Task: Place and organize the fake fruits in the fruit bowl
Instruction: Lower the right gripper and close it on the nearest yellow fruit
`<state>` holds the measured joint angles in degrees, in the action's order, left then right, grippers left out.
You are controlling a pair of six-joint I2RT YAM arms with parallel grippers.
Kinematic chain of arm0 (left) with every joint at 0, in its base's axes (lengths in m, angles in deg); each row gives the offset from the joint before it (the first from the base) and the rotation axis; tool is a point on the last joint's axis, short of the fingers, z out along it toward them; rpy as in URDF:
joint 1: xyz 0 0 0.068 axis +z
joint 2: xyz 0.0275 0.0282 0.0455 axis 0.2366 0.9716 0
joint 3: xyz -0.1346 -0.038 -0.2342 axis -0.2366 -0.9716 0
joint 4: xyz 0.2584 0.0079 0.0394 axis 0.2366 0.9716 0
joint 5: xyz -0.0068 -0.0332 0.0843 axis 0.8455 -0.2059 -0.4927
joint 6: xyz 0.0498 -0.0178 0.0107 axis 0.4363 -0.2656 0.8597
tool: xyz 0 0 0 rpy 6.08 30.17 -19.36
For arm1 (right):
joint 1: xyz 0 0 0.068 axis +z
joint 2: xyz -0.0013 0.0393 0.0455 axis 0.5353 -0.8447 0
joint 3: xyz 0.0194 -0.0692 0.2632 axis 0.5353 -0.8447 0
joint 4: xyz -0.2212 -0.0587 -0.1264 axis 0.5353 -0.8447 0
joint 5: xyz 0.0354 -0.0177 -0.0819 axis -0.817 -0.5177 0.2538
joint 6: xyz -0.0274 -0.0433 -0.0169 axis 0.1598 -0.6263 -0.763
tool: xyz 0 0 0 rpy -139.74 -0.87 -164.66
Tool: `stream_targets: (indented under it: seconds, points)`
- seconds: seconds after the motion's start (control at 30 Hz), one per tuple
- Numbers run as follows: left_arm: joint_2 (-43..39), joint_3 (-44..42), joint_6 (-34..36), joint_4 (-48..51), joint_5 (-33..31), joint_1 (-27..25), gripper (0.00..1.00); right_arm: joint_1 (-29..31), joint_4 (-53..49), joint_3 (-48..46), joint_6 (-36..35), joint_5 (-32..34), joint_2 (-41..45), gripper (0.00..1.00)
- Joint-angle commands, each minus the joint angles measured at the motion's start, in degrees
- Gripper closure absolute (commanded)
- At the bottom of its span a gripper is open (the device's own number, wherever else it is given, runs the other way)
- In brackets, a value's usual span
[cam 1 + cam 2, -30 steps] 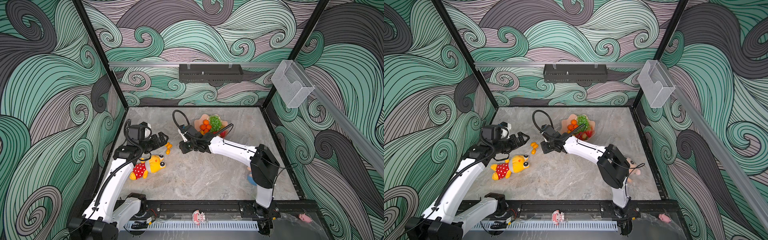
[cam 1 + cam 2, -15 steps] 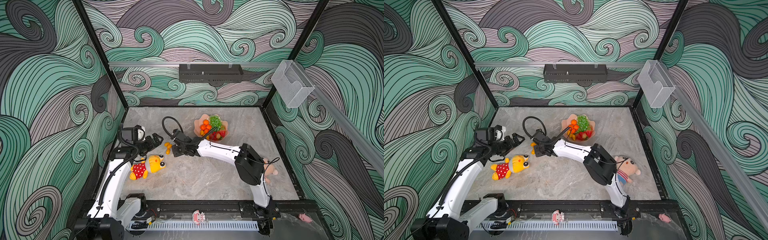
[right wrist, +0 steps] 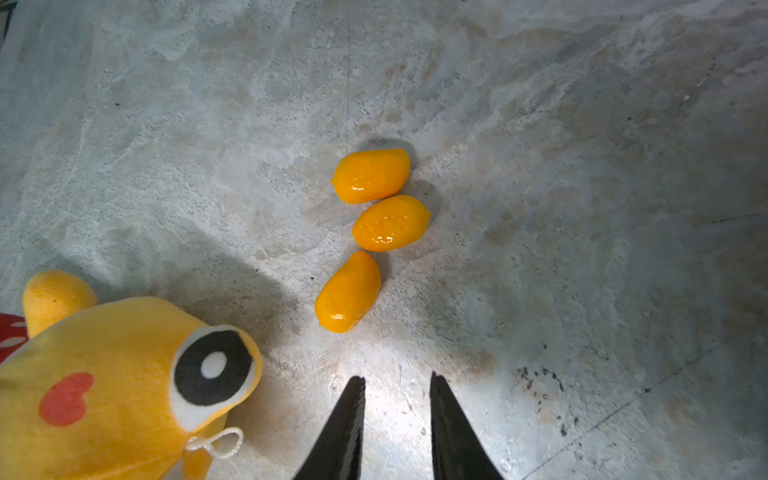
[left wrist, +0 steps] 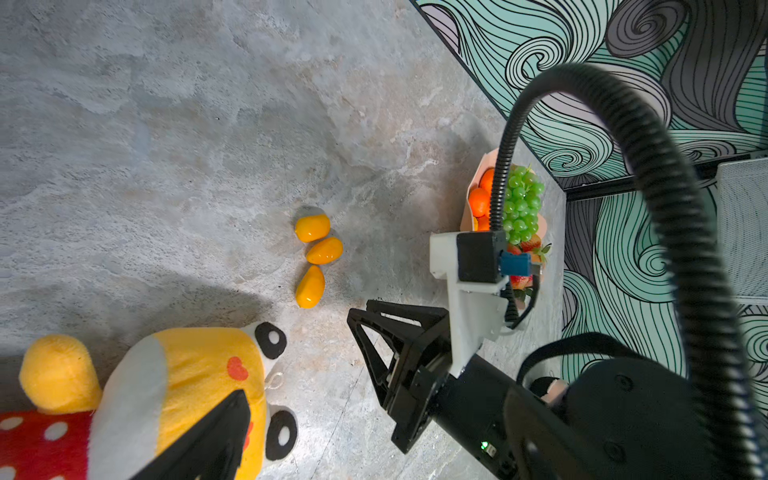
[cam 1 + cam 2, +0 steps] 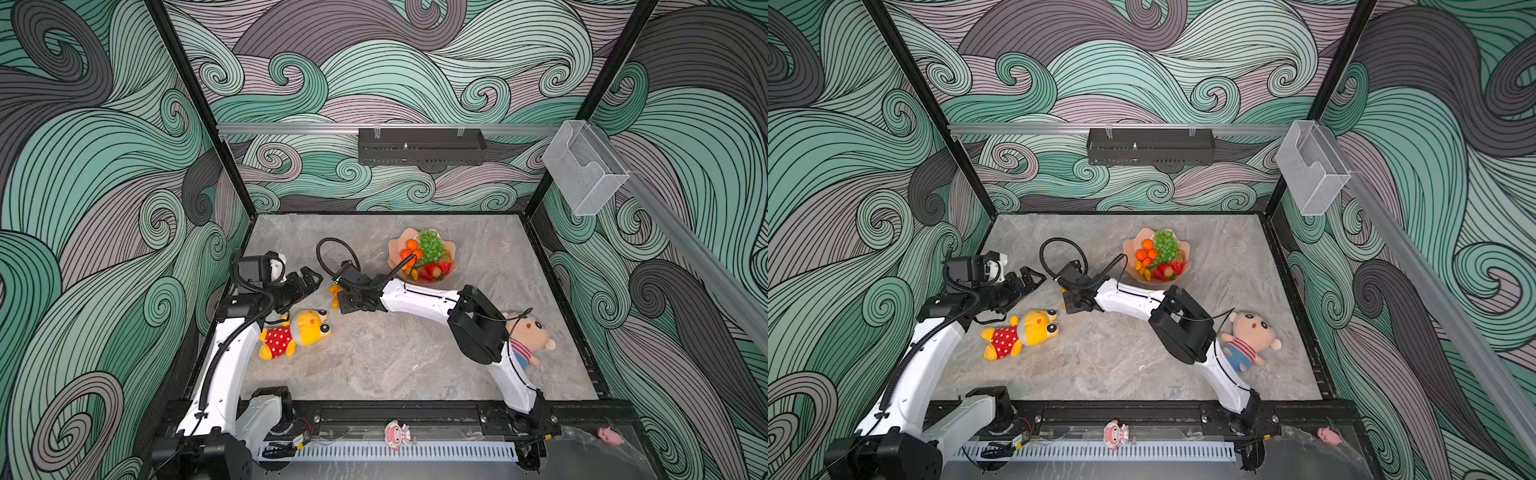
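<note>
Kumquats (image 3: 390,223), three glossy oval yellow-orange plastic pieces, lie in a close chain on the mottled grey stone-look surface (image 3: 582,166), toward its left edge. Just beside them hangs the right gripper (image 3: 397,378), its thin black wedge fingers narrowly parted on nothing. The left gripper (image 5: 309,279) stands spread wide, empty. The scalloped peach fruit bowl (image 5: 1128,248), toward the back edge, holds a beaded green grape bunch (image 5: 1165,245), round tangerines (image 5: 1147,245) and strawberries (image 5: 1177,267). A fuzzy yellow plush toy (image 3: 104,374) lies near the kumquats.

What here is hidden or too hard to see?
In both top views, the right hand covers most of the loose kumquats.
Left wrist view: a cable and camera mount block part of the fruit bowl.
In a top view, the right arm hides part of the plush doll.
</note>
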<state>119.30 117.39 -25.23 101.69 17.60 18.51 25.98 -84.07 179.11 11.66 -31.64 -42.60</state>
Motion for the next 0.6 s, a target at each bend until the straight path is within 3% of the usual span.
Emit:
stream_targets:
  seconds: [0.0,0.57]
  points:
    - [0.27,-0.39,0.50,1.26,1.16,0.50,0.01,0.43,-2.63,2.74,0.06,1.03,-1.91,0.72]
    - [0.85,-0.67,-0.08,0.64,1.98,0.66,0.01,0.45,-13.44,19.15,-0.30,0.95,-12.66,0.69]
